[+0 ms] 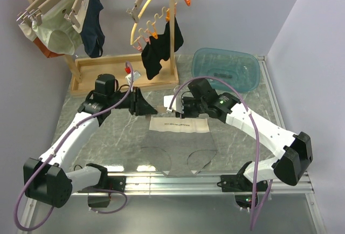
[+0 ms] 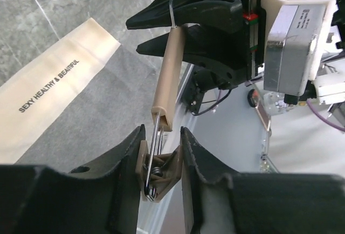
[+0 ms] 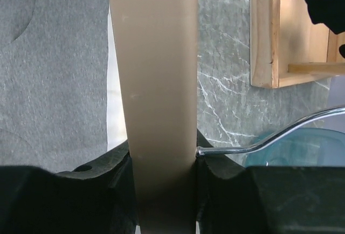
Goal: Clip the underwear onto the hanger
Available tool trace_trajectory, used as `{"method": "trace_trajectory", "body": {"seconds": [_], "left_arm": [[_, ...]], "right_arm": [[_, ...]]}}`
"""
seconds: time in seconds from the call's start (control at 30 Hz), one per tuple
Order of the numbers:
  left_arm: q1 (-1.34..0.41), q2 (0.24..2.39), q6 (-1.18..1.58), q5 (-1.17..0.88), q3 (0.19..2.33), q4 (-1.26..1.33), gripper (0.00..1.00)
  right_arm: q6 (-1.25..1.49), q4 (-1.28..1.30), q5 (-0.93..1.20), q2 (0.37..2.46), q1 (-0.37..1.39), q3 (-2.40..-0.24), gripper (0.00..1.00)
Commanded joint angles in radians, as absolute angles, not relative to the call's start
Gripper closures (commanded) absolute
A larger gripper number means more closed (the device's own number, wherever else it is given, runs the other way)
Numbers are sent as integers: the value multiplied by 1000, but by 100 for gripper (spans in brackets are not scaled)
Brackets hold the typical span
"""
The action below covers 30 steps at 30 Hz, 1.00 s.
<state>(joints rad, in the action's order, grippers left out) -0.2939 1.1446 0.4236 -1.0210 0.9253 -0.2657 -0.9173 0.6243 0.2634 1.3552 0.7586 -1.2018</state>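
Observation:
The underwear (image 1: 179, 137) lies flat on the table, its pale waistband (image 1: 179, 124) printed with black text; the waistband (image 2: 54, 91) also shows in the left wrist view. The hanger (image 2: 170, 75), a light wooden bar, is held tilted, its left end higher, well above the table near the waistband's far edge, between both grippers. My left gripper (image 2: 161, 132) is shut on the clip (image 2: 159, 172) at the bar's end, squeezing its two plates. My right gripper (image 3: 161, 150) is shut on the hanger bar (image 3: 156, 72) beside its metal hook (image 3: 269, 139). From above, the left gripper (image 1: 143, 106) and right gripper (image 1: 179, 106) face each other.
A wooden rack (image 1: 110, 72) stands at the back, with pale green briefs (image 1: 60, 39), navy briefs (image 1: 95, 23), a yellow curved hanger (image 1: 156, 7) and a black garment (image 1: 159, 50) on it. A blue tub (image 1: 226, 69) sits back right.

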Motion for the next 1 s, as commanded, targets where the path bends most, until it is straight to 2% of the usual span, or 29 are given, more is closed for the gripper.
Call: {"method": "trace_trajectory", "body": {"seconds": [0.0,0.07,0.3,0.33,0.37,0.47,0.5,0.67,0.87,0.97], "left_arm": [[-285,1137,445,-1051,931,-195,92],[-284,1138,462,-1054,917,-170,100],[-284,1143,535,-1072,861,-106,100],[-282,1156,525,-1068,879,-129,96],[-281,1163,490,-1063,890,-155,84],[-270,1164,448,-1057,922,-215,61],[-267,1163,433,-1061,931,-241,58],[-262,1170,368,-1080,971,-304,50],[-262,1170,379,-1085,956,-276,50],[-262,1177,382,-1088,954,-262,45]], "right_arm": [[-927,623,256,1315,750,-1190,100],[-927,617,252,1312,749,-1186,100],[-945,606,242,1319,736,-1184,100],[-948,620,247,1318,735,-1189,100],[-951,626,252,1318,732,-1193,100],[-960,644,253,1319,730,-1195,100],[-962,649,255,1319,729,-1195,100],[-962,655,255,1318,727,-1190,100],[-959,657,261,1312,726,-1189,100],[-954,663,271,1316,726,-1200,100]]}}
